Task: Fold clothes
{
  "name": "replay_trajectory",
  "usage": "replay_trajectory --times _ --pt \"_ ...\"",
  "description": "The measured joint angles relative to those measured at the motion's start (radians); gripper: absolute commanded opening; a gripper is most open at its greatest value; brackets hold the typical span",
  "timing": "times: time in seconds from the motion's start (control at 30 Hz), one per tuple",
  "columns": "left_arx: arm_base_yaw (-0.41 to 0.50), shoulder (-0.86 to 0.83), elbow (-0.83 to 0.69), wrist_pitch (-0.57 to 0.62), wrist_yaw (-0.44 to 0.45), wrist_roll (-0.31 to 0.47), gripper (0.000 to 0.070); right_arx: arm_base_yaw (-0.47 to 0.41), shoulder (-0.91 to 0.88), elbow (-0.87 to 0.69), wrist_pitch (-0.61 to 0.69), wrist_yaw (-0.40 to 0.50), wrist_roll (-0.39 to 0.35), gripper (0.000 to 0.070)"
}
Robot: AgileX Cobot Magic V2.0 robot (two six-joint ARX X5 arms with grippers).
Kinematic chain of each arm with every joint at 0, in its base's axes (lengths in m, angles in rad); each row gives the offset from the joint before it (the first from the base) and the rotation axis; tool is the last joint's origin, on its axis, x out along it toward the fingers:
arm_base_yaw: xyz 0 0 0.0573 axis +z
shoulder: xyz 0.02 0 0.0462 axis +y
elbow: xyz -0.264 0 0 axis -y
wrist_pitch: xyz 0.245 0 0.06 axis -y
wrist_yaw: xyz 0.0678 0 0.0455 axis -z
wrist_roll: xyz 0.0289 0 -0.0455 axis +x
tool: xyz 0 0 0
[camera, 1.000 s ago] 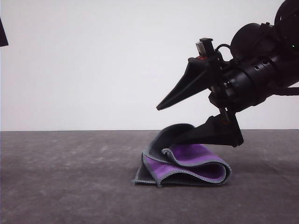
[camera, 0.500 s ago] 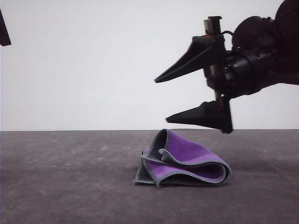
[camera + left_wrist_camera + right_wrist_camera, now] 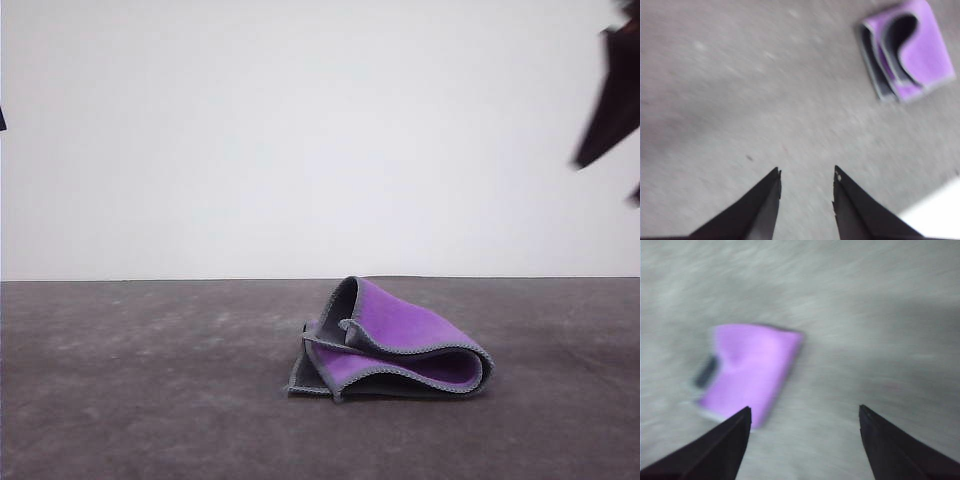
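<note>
Right wrist view was motion-blurred: cloth [image 3: 747, 371] a purple smear, stitching unreadable. Right gripper [image 3: 612, 100] was a blurred dark shape cut off at the front view's edge. Left wrist view slightly soft.

one folded cloth [image 3: 395, 345], two claws [image 3: 806, 174] [image 3: 805, 411]

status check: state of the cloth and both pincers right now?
cloth: folded over loosely, purple face up, top layer bulging rather than flat, lying on the table, nothing touching it.
left pincer: open, empty, above bare table, apart from the cloth.
right pincer: open wide, empty, raised clear of the cloth; view blurred.
</note>
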Motion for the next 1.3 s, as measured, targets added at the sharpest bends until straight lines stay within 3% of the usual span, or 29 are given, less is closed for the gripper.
replay_trajectory --times 0.1,0.2,0.27,0.3,0.37,1.3 --pt "0.042 0.012 0.000 0.031 0.000 0.002 0.0197 -0.020 -0.104 0.000 -0.041 0.142 -0.016 0.0429" --pt "0.065 0.024 0.000 0.032 -0.001 0.002 0.0194 -0.022 -0.171 0.000 -0.062 0.193 -0.023 0.0407" --pt "0.071 0.030 0.000 0.032 0.000 0.002 0.0164 -0.022 -0.194 0.000 -0.077 0.202 -0.023 0.0256" --pt "0.073 0.032 0.000 0.032 0.000 0.002 0.0108 -0.022 -0.201 0.000 -0.083 0.203 -0.023 0.0129" --pt "0.076 0.032 0.000 0.031 0.000 0.003 0.0003 -0.022 -0.210 0.000 -0.092 0.206 -0.023 0.0002" --pt "0.066 0.023 0.000 0.051 0.000 0.000 0.0011 -0.022 -0.225 0.000 -0.089 0.205 -0.015 0.0007"
